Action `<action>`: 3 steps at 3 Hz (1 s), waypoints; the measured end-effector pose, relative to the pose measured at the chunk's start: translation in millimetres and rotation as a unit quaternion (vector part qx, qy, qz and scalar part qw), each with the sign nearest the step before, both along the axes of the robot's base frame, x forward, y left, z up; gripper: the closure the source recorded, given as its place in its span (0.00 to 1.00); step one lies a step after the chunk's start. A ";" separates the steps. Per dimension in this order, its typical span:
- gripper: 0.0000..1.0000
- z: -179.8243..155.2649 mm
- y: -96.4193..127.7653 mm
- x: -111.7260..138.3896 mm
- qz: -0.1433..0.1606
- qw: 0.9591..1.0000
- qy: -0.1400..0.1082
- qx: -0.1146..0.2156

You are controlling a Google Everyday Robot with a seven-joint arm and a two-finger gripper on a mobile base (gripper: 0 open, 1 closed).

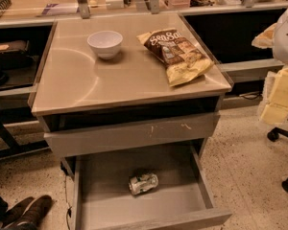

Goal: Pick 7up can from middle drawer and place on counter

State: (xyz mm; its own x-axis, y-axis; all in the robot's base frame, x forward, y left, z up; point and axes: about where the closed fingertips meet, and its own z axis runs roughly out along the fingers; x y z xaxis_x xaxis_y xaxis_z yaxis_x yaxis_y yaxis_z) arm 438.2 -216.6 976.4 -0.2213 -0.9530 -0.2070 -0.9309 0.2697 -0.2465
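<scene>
The 7up can (143,183), silver-white with green marks and crumpled sides, lies on its side on the floor of the open middle drawer (177,200), near the centre. The brushed-steel counter (86,75) caps the cabinet above it. My gripper (279,96) shows as pale yellow parts under a white arm shell (287,30) at the right edge. It is well to the right of the cabinet and above floor level, far from the can, with nothing visibly in it.
A white bowl (105,43) and a yellow-brown chip bag (180,55) sit on the counter. A scratched grey drawer front (134,134) juts out slightly above the open drawer. Chair wheels (278,135) stand at the right, shoes (26,212) at the bottom left, and a ledge with posts (81,4) behind.
</scene>
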 end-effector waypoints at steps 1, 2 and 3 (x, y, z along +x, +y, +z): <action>0.00 0.0 0.0 0.0 0.000 1.000 0.000 0.000; 0.00 2.1 1.1 1.7 0.000 1.000 -0.007 -0.007; 0.00 -21.4 16.2 -2.6 0.010 1.000 -0.008 0.018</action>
State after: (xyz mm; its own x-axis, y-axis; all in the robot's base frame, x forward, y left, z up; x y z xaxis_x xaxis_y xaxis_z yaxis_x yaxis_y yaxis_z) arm 435.5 -200.4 955.0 -0.1987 -0.9488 -0.2454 -0.9321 0.2603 -0.2519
